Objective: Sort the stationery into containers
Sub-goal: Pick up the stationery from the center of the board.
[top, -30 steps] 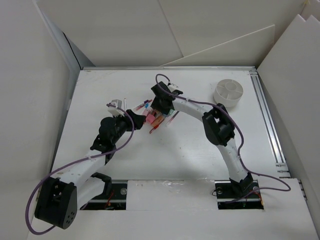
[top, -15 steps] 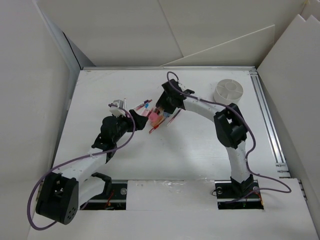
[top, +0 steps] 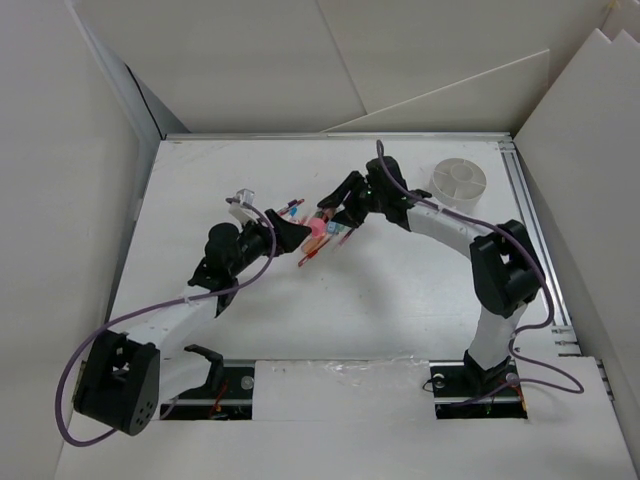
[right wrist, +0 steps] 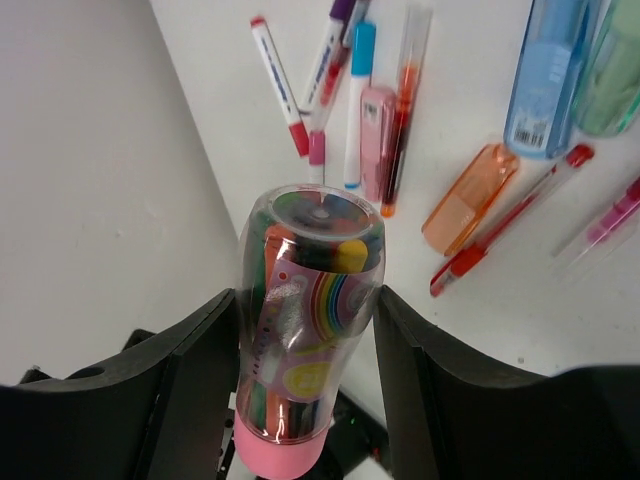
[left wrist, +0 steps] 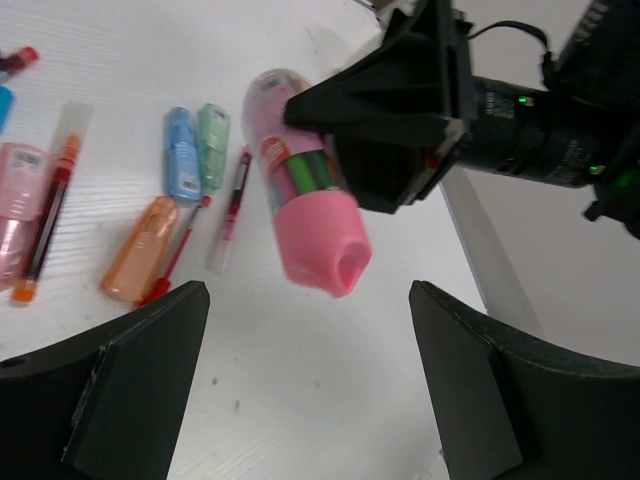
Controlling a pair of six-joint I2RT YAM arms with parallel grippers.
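A clear tube (right wrist: 308, 330) with a pink cap (left wrist: 322, 245), packed with coloured pieces behind a rainbow label, hangs above the table (top: 400, 300) near its middle, over the scattered stationery. The right gripper (right wrist: 305, 300) has it clamped, one black finger pressed against each side of the clear barrel. The capped end tilts down and away from that arm.

The left gripper (left wrist: 305, 300) faces the pink cap from the other side. Its fingers are spread wide with nothing between them, and the cap sits just in front of the gap without touching either finger.

On the table under the tube lie a blue case (left wrist: 181, 152) and a green case (left wrist: 212, 145) side by side, an orange case (left wrist: 140, 250), a pink case (right wrist: 376, 140), and several thin pens (right wrist: 278, 85) with red, blue and pink tips, loosely fanned out.

The white cup (top: 459, 185) with its inner dividers stands at the far right of the table, well apart from the pile and from both grippers.
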